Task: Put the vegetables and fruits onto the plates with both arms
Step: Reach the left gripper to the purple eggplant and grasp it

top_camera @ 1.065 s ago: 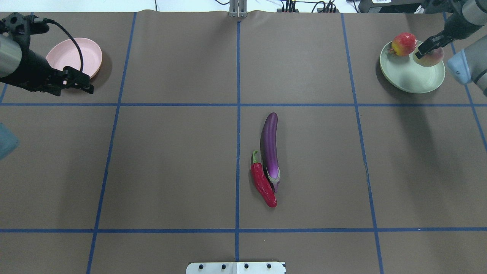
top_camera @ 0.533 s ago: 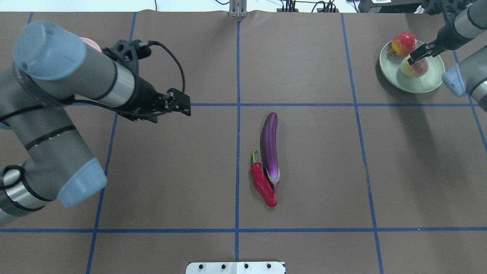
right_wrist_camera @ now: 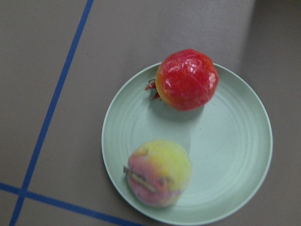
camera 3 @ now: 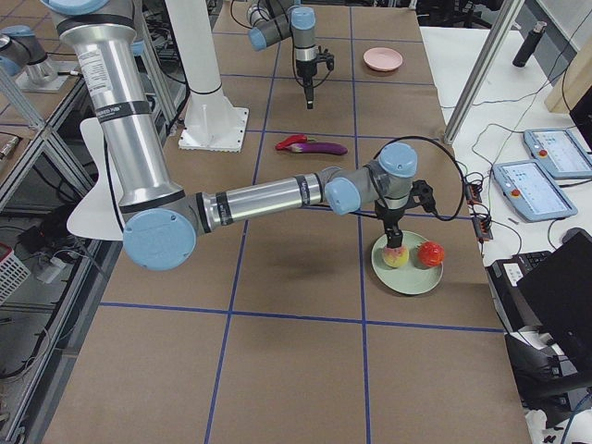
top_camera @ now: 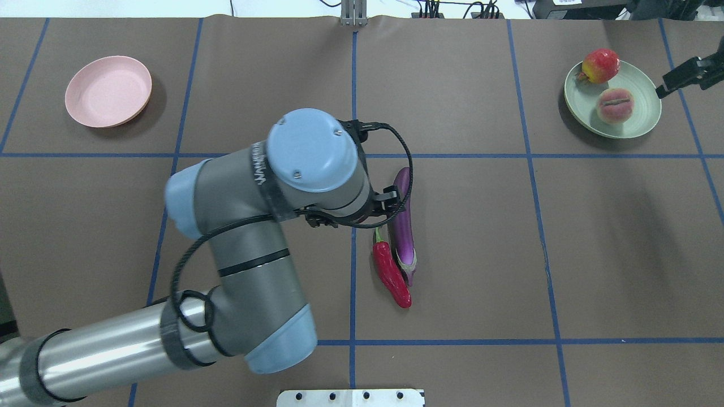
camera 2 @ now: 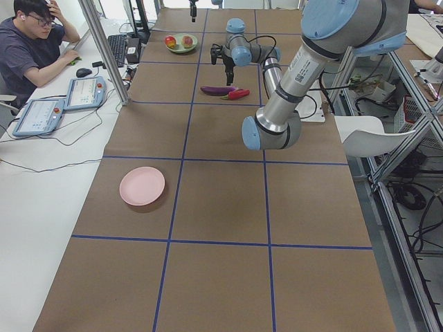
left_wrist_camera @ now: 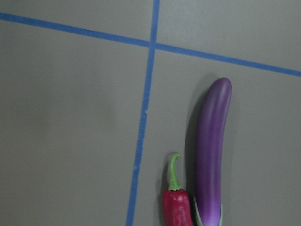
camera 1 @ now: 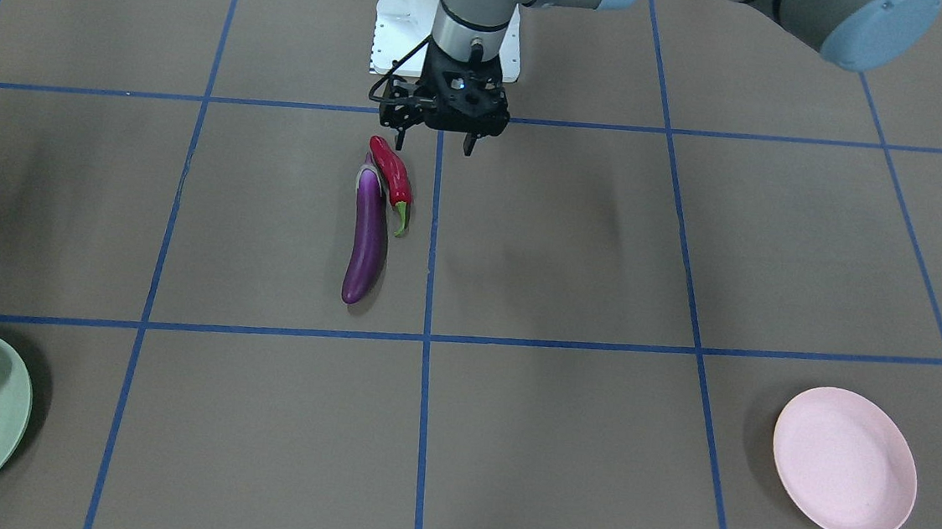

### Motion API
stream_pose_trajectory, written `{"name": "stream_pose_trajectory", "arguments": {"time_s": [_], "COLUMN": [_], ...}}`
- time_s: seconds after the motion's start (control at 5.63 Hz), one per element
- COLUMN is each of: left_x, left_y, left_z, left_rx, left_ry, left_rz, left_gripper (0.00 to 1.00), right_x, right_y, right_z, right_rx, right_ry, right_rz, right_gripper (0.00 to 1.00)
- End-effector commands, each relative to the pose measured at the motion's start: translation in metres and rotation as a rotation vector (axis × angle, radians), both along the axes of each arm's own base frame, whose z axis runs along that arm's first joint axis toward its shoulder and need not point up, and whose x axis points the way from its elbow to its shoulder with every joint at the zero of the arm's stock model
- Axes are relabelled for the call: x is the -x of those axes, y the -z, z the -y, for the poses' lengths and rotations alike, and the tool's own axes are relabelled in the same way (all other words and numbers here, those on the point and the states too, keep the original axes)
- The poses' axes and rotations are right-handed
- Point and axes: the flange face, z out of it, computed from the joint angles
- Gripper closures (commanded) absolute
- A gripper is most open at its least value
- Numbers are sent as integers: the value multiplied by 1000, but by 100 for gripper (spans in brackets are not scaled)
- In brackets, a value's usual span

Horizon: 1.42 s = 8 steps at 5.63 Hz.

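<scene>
Eggplant (camera 1: 366, 239) and chili (camera 1: 392, 172) lie touching side by side, mid-table and nearest my base. My left gripper (camera 1: 436, 137) hangs above them with its fingers apart, clear of both, though from overhead my own wrist hides most of it and crosses the eggplant's far half. Farther out, the pink plate (camera 1: 845, 462) sits toward my left corner and the green plate (top_camera: 636, 79) toward my right, holding peach (top_camera: 615, 105) and pomegranate (top_camera: 600, 65). My right gripper (top_camera: 664, 87) is just beside its rim, cut off by the frame, so I cannot tell whether it is parted or closed.
</scene>
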Motion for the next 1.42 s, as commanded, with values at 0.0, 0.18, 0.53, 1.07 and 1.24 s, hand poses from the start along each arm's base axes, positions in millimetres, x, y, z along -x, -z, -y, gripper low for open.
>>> {"name": "stream_pose_trajectory", "arguments": {"time_s": [0.0, 0.18, 0.53, 1.07, 1.24], "left_x": [-59, -72, -89, -108, -111], "left_y": [4, -12, -44, -27, -21], "left_z": [33, 56, 81, 91, 91], "left_rx": [16, -12, -63, -57, -58], "left_ry": [1, 12, -33, -35, -37], "left_rz": [65, 34, 91, 100, 99], "left_gripper": [0, 0, 0, 0, 0], "right_x": [-62, -92, -114, -139, -140], "right_y": [-22, -44, -63, -80, -84], "right_z": [-114, -151, -232, -239, -237], "right_rx": [-2, -21, 64, 142, 136], "right_ry": [-14, 5, -22, -24, -6], "right_rz": [-26, -44, -57, -89, -93], "right_gripper": [0, 0, 0, 0, 0]}}
